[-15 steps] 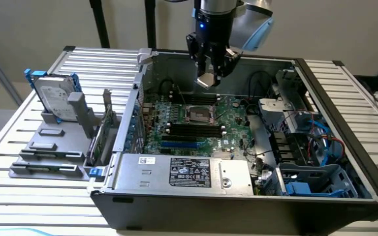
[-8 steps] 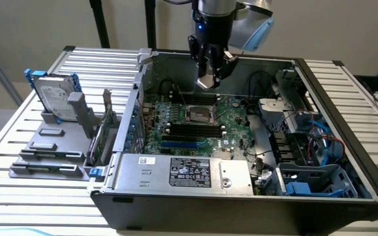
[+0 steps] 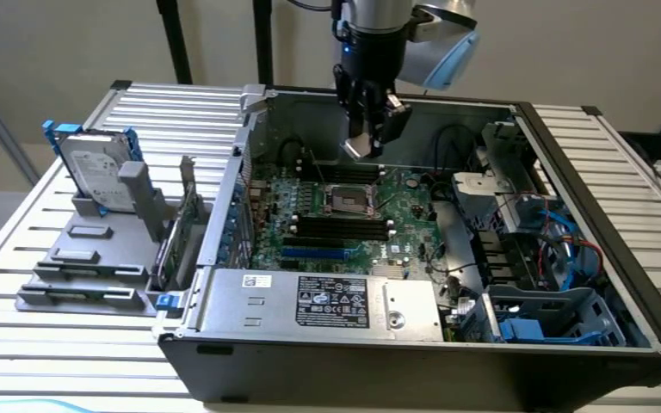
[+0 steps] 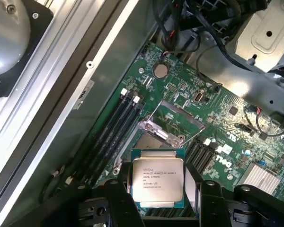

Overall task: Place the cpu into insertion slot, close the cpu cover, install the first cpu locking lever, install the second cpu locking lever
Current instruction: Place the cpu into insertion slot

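Two black fingers [image 4: 204, 196] of the robot arm's pincer [image 4: 159, 191] were closed on opposite edges of the cpu [image 4: 157, 176]. The cpu was a small flat square chip with a silvery-beige face and a green border, held level between them. Below and just beyond the held chip lay the insertion slot [image 4: 149, 142], a square black socket with a silvery metal rim. The cpu cover [image 4: 182, 112], a thin silvery metal frame with a large window, stood tilted up and open at the slot's far side.

In the exterior view the pincer [image 3: 367, 144] hung above the green motherboard [image 3: 405, 211] inside an open black computer case [image 3: 423, 366]. It was near the insertion slot [image 3: 348, 200] but apart from it.

Several lines of dark print crossed the chip's face, too small to read. White lettering [image 4: 223, 158] on the board read "DELL". A white-and-black label [image 3: 330, 301] sat on the grey metal power supply [image 3: 238, 301], its text unreadable.
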`<state>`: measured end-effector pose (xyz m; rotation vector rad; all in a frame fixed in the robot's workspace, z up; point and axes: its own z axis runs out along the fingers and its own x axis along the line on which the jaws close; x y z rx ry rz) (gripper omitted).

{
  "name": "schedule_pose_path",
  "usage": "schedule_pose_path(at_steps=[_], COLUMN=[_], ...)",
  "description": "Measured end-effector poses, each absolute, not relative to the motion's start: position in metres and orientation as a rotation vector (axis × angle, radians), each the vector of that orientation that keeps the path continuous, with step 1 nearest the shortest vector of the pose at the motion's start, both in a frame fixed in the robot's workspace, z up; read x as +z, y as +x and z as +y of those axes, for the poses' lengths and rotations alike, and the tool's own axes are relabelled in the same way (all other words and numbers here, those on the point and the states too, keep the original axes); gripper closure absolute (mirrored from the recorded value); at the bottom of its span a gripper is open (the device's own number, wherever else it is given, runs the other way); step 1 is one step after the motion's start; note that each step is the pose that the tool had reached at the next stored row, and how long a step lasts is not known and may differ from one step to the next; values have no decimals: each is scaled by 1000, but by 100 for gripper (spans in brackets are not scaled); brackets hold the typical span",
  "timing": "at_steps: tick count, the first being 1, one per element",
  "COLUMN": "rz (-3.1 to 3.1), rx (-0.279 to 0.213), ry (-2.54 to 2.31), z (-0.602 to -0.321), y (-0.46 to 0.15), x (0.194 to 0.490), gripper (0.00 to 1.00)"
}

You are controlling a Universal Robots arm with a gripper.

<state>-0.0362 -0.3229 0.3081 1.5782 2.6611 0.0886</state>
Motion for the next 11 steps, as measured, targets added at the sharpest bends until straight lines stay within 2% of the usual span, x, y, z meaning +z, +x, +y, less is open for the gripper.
schedule_pose_path(at_steps=[11], rz=[2546], rx=[51], ry=[1806], z=[-323], y=[-36], x=[304], gripper=[46])
